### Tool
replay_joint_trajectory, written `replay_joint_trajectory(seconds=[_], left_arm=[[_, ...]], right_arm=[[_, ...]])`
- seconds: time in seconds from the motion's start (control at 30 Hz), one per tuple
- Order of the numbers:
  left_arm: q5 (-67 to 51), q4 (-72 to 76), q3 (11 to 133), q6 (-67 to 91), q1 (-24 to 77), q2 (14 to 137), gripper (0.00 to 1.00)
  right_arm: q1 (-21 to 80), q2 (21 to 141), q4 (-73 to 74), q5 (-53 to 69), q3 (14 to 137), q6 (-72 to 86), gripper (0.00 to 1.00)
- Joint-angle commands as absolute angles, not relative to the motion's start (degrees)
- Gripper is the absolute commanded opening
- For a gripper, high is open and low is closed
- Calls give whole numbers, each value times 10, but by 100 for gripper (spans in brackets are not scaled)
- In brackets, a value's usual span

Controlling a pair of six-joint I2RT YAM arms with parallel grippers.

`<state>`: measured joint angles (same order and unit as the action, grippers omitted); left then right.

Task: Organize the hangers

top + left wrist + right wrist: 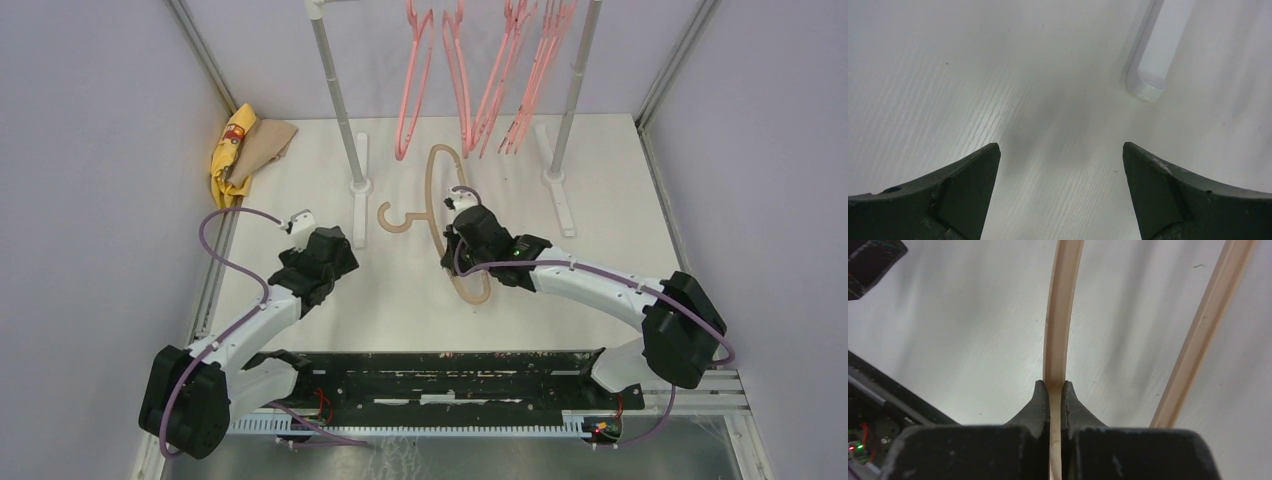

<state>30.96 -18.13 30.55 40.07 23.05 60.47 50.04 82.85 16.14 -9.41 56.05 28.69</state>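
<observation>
1. The tan hanger (430, 190) is low over the table (600, 200), between the feet of the rack (338, 100), hook pointing left. Whether it rests on the surface I cannot tell.
2. The right gripper (1056, 387) is clamped tight on one thin side bar of it, near mid-length.
3. Judged light, stiff and smooth. Held on a single bar, it may pivot in the jaws and hang hook-down. A hold nearer the hook looks steadier.
4. The left gripper (1060, 155) is wide apart over bare table, holding nothing, near the rack's left foot.
5. The pink hangers (497, 90) hang crowded on the rack just beyond. Their lower ends and the left pole stand in the path upward.
6. A cloth (235, 150) lies at the far left, well apart.
</observation>
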Motion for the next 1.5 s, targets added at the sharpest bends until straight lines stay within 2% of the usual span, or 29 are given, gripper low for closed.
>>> replay_joint_trajectory(seconds=[0.0,0.2,0.5,0.9,1.47], left_arm=[[312,-177,302,427,229,597,99],[313,-173,299,429,229,599,99],[321,-187,281,441,229,560,99],[317,-188,269,447,229,524,99],[310,-183,257,444,229,515,99]], right_arm=[[494,825,108,15,585,356,1],[516,850,47,77,607,412,1],[531,830,9,24,669,438,1],[583,898,-38,36,783,468,1],[676,894,-112,-106,811,468,1]])
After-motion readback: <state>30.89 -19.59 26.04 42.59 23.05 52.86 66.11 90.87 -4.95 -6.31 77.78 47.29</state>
